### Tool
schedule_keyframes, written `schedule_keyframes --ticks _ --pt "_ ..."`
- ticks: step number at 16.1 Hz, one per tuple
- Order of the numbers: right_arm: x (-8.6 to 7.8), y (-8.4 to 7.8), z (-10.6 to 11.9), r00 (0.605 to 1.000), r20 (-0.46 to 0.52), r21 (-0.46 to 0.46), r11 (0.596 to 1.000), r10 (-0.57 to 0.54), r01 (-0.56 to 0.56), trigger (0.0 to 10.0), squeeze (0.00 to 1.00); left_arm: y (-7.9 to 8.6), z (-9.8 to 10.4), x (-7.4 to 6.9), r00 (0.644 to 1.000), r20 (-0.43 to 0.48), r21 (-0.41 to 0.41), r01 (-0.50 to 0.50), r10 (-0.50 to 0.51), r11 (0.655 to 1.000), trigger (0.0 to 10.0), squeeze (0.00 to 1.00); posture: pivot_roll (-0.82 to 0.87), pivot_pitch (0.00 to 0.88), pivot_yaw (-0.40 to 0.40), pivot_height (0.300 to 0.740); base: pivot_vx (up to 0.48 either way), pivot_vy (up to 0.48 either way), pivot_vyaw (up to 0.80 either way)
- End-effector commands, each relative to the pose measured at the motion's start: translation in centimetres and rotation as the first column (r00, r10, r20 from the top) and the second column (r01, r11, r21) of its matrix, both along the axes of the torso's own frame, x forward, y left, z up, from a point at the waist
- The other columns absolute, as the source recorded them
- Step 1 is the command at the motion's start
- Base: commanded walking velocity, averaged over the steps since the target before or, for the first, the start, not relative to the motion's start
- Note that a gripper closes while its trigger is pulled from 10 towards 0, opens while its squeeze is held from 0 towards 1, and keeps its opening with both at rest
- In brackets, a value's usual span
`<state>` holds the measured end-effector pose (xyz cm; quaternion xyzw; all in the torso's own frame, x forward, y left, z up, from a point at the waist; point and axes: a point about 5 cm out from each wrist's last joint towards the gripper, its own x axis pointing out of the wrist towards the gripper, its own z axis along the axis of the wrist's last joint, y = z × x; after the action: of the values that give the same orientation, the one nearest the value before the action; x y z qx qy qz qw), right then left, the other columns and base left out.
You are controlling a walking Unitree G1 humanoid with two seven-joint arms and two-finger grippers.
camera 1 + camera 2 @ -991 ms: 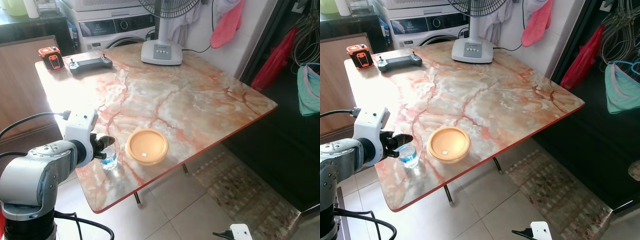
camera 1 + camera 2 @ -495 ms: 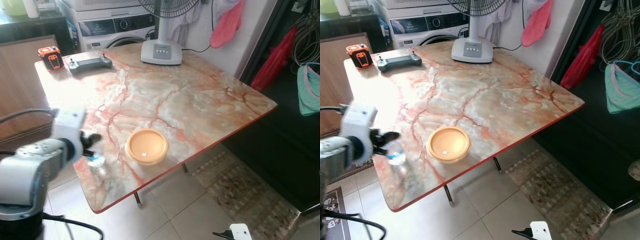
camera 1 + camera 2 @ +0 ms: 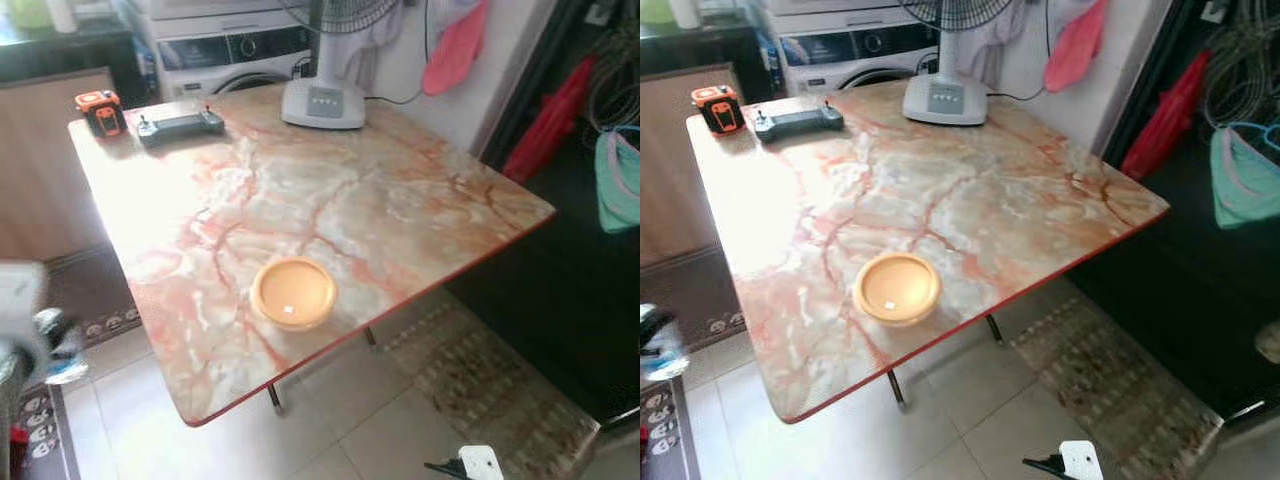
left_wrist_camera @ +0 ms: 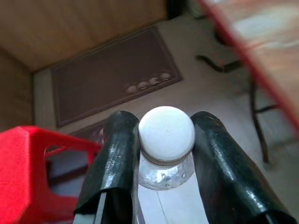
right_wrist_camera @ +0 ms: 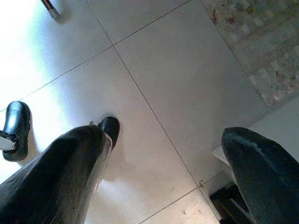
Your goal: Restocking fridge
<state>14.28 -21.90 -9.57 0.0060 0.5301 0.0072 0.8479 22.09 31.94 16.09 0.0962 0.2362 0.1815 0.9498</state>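
The small clear plastic water bottle with a white cap [image 4: 166, 135] was off the worktop, out past its edge and above the floor. The left pincer [image 4: 163, 158] gripped it by the neck, one black finger [image 4: 114, 158] on each side, just under the cap. It looked light, but smooth and easy to slip or squash, so the neck seemed a good place to hold. Below it lay a brown mat [image 4: 112, 74] and a red plastic stool [image 4: 32, 172]. The marble worktop with pink veins [image 3: 330, 200] carried a round orange lid [image 3: 293, 292]. The right pincer [image 5: 163, 168] hung wide apart, holding nothing, over the tiled floor [image 5: 154, 70]
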Motion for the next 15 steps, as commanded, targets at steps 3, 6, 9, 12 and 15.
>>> schedule_keyframes --ticks 3,6,9,12,15 --pt "-0.2 -0.4 0.0 1.000 -0.005 -0.011 1.000 -0.002 0.001 10.0 0.00 0.8 -6.0 -1.8 0.998 0.019 -0.019 -0.054 0.055 0.998 10.0 0.00 0.21 0.000 -0.099 0.740 0.000 0.000 0.00" --pt "-0.1 -0.5 0.1 1.000 -0.003 -0.019 1.000 0.002 -0.002 10.0 0.00 -1.0 -12.8 -3.9 0.994 -0.113 -0.053 -0.003 -0.003 0.999 10.0 0.00 0.22 0.000 -0.114 0.740 0.000 0.000 0.00" --pt "0.0 -0.5 0.1 1.000 0.000 -0.018 1.000 -0.005 0.005 10.0 0.00 -2.7 -16.8 -4.7 0.986 -0.161 -0.088 0.017 -0.031 0.996 10.0 0.00 0.21 0.000 -0.119 0.740 0.000 0.000 0.00" --pt "0.0 -0.5 0.1 1.000 0.008 -0.011 0.999 -0.030 0.030 10.0 0.00 -4.7 -20.6 -5.2 0.952 -0.286 -0.008 0.109 -0.107 0.994 10.0 0.00 0.20 0.000 -0.106 0.740 0.000 0.000 0.00" --pt "-0.1 -0.4 0.0 0.997 0.023 0.006 0.997 -0.073 0.073 10.0 0.00 -5.7 -22.4 -6.1 0.945 -0.316 -0.060 0.065 -0.081 0.996 10.0 0.00 0.18 0.000 -0.088 0.740 0.000 0.000 0.00"
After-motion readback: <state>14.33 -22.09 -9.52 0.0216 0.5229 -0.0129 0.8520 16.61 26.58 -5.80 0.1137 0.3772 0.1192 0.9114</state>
